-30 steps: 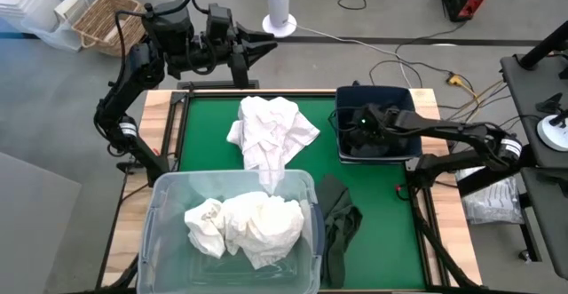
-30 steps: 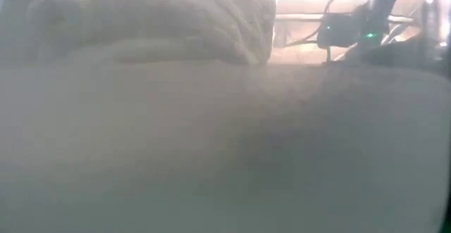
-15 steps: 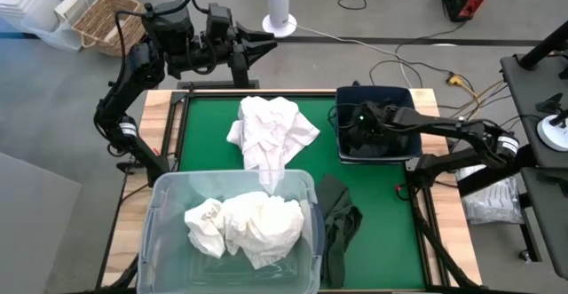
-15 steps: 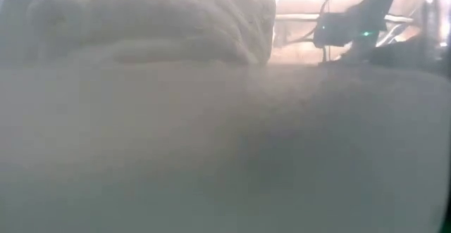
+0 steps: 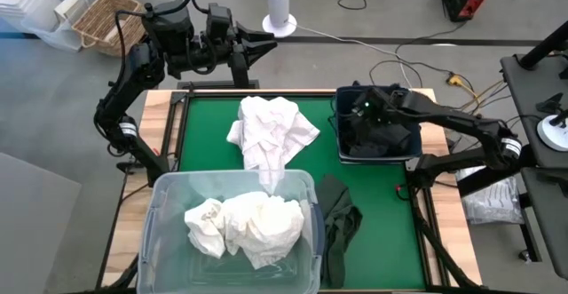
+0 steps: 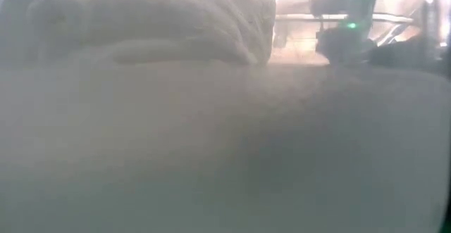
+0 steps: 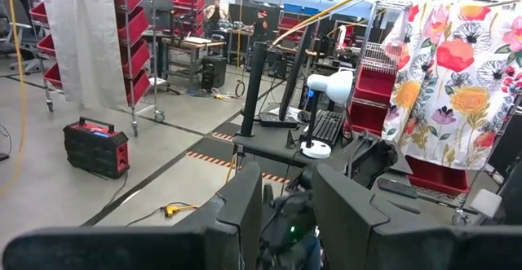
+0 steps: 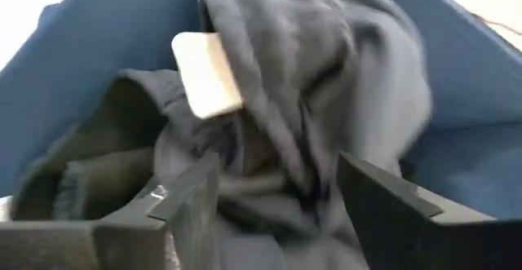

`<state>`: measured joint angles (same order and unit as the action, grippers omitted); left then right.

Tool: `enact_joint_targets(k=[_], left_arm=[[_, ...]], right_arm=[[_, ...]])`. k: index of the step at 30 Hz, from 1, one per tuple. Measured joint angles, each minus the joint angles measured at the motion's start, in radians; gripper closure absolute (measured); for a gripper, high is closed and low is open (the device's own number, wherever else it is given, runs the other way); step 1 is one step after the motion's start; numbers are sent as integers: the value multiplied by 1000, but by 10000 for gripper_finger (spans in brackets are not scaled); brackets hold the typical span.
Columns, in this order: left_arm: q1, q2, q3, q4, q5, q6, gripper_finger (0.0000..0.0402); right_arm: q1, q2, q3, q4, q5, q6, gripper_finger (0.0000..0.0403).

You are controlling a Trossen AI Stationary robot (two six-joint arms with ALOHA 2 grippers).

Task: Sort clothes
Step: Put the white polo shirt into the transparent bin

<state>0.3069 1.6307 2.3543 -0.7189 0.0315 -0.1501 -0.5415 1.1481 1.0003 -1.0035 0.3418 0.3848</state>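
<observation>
A pile of white clothes lies on the green mat, one end draped over the rim of the clear tub. More white clothes fill the tub. An olive garment lies on the mat to the tub's right. Dark clothes with a tan label lie heaped in the dark blue bin. My right gripper hovers open just above them, over the bin. My left gripper is open and raised beyond the table's far edge.
The tub's cloudy wall blocks most of the low view; only white clothes and my right gripper show above it. A white fan base and a wicker basket stand on the floor beyond the far edge. The mat's near right corner is bare.
My right gripper has risen out of the blue bin and drawn a little toward the table's far edge. The dark clothes stay heaped in the bin below it.
</observation>
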Motion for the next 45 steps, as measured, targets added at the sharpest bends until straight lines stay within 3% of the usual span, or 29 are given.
enact_joint_targets(k=[7, 13, 19, 22, 30, 35, 40, 45], left_arm=[[0, 0, 1, 0, 0, 0, 312], [0, -2, 1, -25, 3, -10, 312], [2, -30, 2, -161, -3, -27, 312], [2, -49, 2, -283, -64, -27, 312], [32, -63, -4, -611, -181, -53, 312], [35, -6, -16, -628, -186, -112, 312], [36, 69, -17, -639, -300, -217, 312], [34, 147, -17, -693, -310, -307, 312]], right_arm=[[0, 1, 189, -165, -90, 38, 130], [0, 0, 348, -233, -110, 50, 130], [0, -1, 496, -251, -109, 28, 145], [0, -2, 540, -252, -109, 16, 151], [0, -2, 543, -253, -106, -3, 148], [0, -1, 514, -251, -106, -4, 140], [0, -1, 484, -249, -106, -2, 136], [0, -1, 445, -249, -106, 9, 141]])
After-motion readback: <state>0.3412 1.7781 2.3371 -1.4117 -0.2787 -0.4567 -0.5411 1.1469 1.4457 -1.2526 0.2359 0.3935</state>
